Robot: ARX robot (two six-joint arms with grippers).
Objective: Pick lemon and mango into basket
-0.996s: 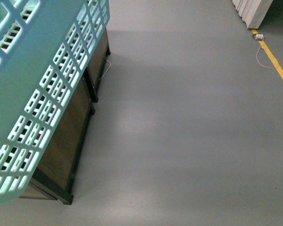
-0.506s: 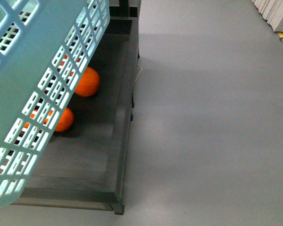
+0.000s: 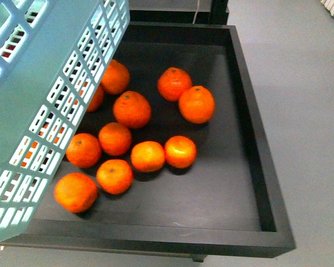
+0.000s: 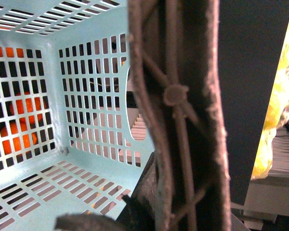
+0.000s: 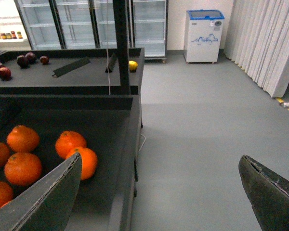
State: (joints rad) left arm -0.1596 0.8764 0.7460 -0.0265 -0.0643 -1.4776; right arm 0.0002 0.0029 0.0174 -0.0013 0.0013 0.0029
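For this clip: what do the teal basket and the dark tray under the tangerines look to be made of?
The basket looks like moulded plastic: an even pale teal colour, regular slotted walls and a slight sheen on the inside. The tray is matte black with square raised edges. It could be painted wood or metal; the look leaves that open.

Basket (image 3: 39, 83) overhangs tray (image 3: 263, 167) left; tangerines (image 3: 132, 109) fill middle; right strip bare

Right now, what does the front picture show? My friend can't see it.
Many round orange tangerines lie in a shallow black tray. A pale teal slotted basket covers the picture's left side, and grey floor shows on the right.
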